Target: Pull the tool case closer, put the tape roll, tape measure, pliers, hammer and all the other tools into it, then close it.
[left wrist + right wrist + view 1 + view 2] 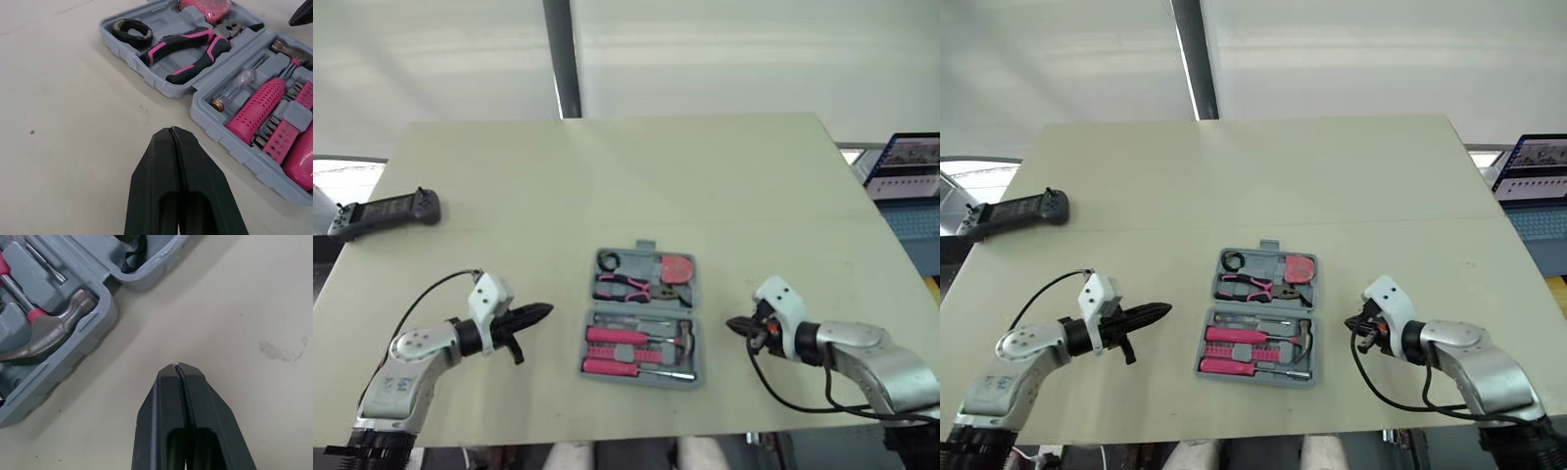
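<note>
Nearest the front edge of the pale cream table point(607, 176), the left gripper point(546, 310) hovers just off the left side of the open grey plastic tool case point(637, 377). Its two black fingers are pressed together on nothing, tips pointing toward the case. Opposite it, the right gripper point(731, 324) sits just off the case's right side. Its fingers are likewise closed flat against each other and empty, and neither gripper touches the case.

The case lies flat in the middle of the table's near part, both halves spread side by side. Its nearer half holds a steel-headed hammer with a pink grip point(49, 333) along the right wall. Beside that are a fat pink smooth screwdriver handle point(257, 110) and a slim clear-handled screwdriver point(234, 83).

The farther half carries a black tape roll point(139, 39) in its left corner. The pink-and-black-handled pliers point(188, 49) lie across the middle. A round pink tape measure point(677, 267) sits at the right.

Farther back, well apart from the case at the table's left edge, rests a long black handheld controller point(386, 212). Beyond the far edge rises a dark upright pole point(563, 59), and off the right side stands an open laptop with a lit screen point(909, 166).
</note>
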`<state>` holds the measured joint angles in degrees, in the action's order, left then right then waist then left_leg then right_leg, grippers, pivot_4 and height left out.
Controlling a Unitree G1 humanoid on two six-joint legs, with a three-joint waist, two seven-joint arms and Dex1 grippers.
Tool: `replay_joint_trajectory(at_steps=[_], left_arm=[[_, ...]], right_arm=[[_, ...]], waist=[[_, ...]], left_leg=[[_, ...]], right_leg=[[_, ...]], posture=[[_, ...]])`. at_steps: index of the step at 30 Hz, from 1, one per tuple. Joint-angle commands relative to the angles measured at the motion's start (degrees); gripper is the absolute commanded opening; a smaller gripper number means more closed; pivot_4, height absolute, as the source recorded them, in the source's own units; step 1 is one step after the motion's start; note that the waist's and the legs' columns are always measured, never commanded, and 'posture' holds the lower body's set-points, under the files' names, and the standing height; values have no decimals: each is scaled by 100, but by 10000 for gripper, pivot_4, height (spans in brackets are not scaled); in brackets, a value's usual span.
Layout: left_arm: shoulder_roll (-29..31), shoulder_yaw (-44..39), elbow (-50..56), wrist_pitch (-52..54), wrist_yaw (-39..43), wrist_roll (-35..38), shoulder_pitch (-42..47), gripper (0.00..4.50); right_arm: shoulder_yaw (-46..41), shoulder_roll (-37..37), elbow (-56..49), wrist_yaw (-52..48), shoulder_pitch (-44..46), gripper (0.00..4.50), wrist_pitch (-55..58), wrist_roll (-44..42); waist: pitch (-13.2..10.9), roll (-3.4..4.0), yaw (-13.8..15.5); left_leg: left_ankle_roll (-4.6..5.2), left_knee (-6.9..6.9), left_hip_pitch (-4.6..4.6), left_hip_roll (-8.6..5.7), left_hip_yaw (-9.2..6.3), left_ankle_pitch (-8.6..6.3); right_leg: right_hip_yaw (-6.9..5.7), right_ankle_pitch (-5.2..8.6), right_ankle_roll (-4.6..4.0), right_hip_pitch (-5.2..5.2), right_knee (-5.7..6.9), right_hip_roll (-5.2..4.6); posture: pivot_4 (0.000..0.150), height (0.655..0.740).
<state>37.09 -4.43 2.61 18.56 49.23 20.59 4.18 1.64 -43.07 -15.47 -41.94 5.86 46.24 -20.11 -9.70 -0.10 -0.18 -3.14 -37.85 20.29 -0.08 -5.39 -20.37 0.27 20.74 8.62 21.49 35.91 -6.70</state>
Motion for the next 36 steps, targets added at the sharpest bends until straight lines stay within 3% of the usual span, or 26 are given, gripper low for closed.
replay_joint_trajectory(at_steps=[1,13,36], left_arm=[[-24,254,-221,-27,211,-118,445,302],[-271,979,-1104,-328,359,-755,1296,302],[-914,1379,-2078,-1021,334,-1377,1786,302]], right_arm=[[129,96,35,53,150,346,-122,121],[542,383,325,60,687,346,-136,370],[1003,790,579,21,1160,346,-61,647]], waist=[[0,0,2],[0,1,-9],[1,1,6]], left_leg=[[0,-1,0,0,0,0],[0,-6,2,-1,-5,0],[0,-15,5,-5,-11,0]], right_leg=[[-1,0,0,0,0,0],[-8,-1,2,2,10,0],[-15,-3,6,2,17,-2]], posture=[[1500,7400],[1500,7400],[1500,7400]])
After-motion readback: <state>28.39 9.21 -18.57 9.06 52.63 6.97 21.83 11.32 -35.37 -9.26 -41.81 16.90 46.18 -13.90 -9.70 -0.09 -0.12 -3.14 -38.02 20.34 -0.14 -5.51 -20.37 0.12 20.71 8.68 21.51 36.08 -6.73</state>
